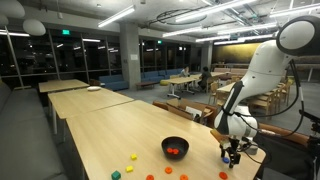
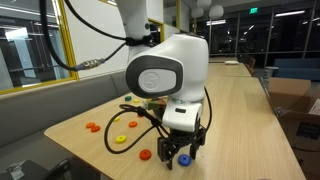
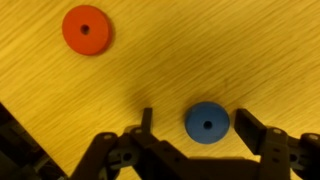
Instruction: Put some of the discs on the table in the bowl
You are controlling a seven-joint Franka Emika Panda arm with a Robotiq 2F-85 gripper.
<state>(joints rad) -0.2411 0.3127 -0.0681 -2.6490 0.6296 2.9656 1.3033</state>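
Progress looks partial: the small round black bowl [image 1: 166, 148] on the pale wooden table [image 1: 100, 130] holds something orange-red, while several small flat discs [image 1: 131, 157] lie outside it. Beyond the bowl, the gripper [image 3: 198, 125] stands spread around a blue disc [image 3: 207, 122], not yet clamped.

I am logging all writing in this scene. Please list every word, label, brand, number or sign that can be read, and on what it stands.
No text can be read.
Green lit sign, in an exterior view: too small to read.
Green ceiling sign, in an exterior view: too blurred to read.
Blue disc, orange-red disc, wrist view: no marking.
Black bowl: no label visible.
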